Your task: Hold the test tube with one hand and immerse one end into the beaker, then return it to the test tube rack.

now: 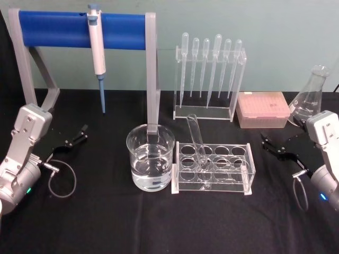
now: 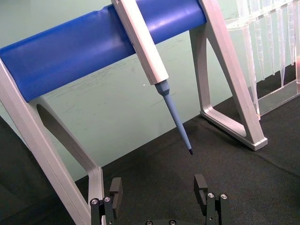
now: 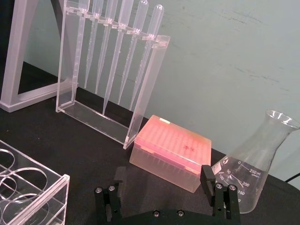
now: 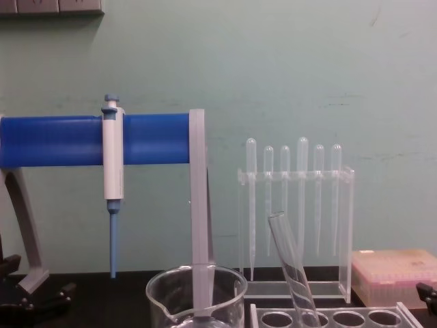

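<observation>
We see the test tube [image 1: 197, 143] standing in the clear test tube rack [image 1: 244, 170] at the middle of the black surface [image 1: 159, 222]. It sits in a hole of the second column from the rack's left end, and it is tilted, not upright: its open rim leans back and toward the robot's left, which the chest view shows from the side. Just left of the rack stands the beaker [image 1: 150, 157], holding clear liquid in its lower part, with its wall very close to the rack's end; we cannot tell whether they touch. The left tool [image 2: 158, 185] hovers low near the surface's left edge, well apart from the beaker, with its two black fingers spread wide and nothing between them; ahead of it we see the blue-and-white pipettor [image 2: 145, 51] hanging from the blue bar of a grey stand [image 2: 70, 56]. The right tool [image 3: 161, 177] sits low at the right side, apart from the rack, and its fingers are likewise wide apart and grip nothing. Behind the rack, a clear holder carries a row of plastic pipettes [image 1: 209, 63], and to the right of it lie a pink tip box [image 1: 263, 108] and a conical flask [image 1: 310, 98].
</observation>
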{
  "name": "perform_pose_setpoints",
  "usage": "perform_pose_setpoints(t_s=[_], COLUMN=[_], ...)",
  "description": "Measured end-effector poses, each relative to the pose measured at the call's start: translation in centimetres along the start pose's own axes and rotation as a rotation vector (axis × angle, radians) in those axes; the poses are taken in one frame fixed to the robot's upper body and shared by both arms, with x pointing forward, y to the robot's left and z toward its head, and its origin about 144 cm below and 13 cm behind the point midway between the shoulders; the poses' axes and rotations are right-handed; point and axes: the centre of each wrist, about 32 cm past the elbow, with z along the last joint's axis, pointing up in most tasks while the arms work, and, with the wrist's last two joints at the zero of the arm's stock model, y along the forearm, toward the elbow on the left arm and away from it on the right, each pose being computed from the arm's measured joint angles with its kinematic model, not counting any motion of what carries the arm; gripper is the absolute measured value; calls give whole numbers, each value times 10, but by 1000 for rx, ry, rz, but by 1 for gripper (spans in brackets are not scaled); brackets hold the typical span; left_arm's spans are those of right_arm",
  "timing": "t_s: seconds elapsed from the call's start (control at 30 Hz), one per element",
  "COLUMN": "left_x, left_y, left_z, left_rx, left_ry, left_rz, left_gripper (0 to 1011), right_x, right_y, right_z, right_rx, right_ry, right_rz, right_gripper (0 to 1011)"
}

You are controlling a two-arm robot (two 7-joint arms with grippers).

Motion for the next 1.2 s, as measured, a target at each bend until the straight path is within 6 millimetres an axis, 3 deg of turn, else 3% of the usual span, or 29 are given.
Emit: perform_pose_setpoints(t_s=[0.63, 0.83, 1.03, 1.2], left_x=[0, 0, 0, 0], left_y=[0, 0, 0, 0], left_z=[0, 0, 0, 0], left_rx=[0, 0, 0, 0], left_ry=[0, 0, 0, 0], left_rz=[0, 0, 0, 0], left_gripper=[1000, 1000, 1000, 1000], right_x=[0, -3, -15, -21], right_y=[-1, -19, -54, -73], right_z=[1, 10, 24, 39], right_rx=[1, 6, 19, 14], right_ry=[-1, -6, 17, 65], right_rz=[-2, -12, 2, 148], right_gripper=[1002, 1002, 1002, 1002])
